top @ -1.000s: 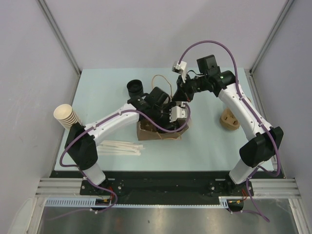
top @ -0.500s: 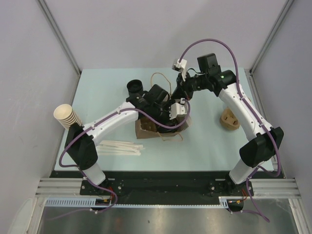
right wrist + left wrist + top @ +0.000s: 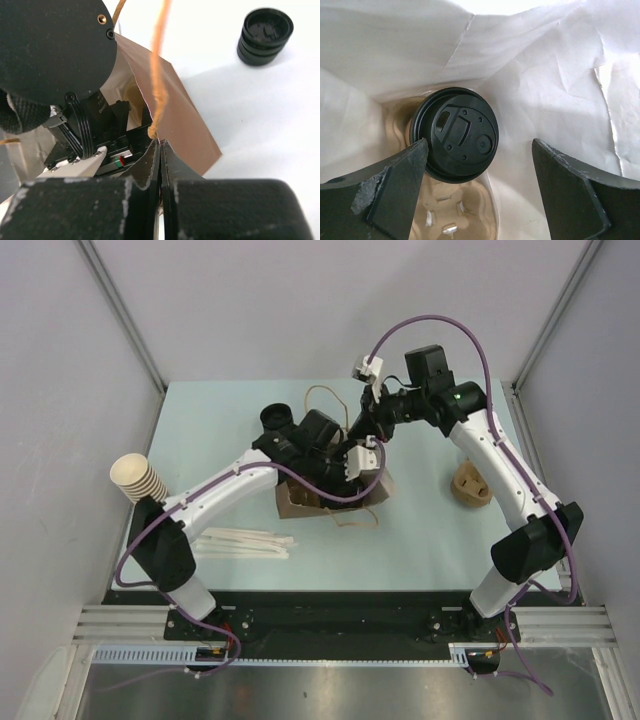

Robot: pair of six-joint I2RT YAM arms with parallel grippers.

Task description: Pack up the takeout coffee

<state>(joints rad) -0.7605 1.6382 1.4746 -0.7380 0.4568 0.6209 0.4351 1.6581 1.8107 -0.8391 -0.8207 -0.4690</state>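
Kraft-brown paper cup with a round black lid (image 3: 456, 134) stands inside a brown paper bag (image 3: 180, 125), toward nine o'clock between the wide-open jaws of the left gripper (image 3: 479, 145). Likely light, crushable, spillable; best held gently around its wall. The right gripper (image 3: 160, 150) pinches the bag's rim.

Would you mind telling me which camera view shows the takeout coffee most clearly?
The left wrist view: the takeout coffee sits plainly visible inside the paper bag, its black lid facing the camera. In the top external and right wrist views the cup is hidden; only the bag shows.
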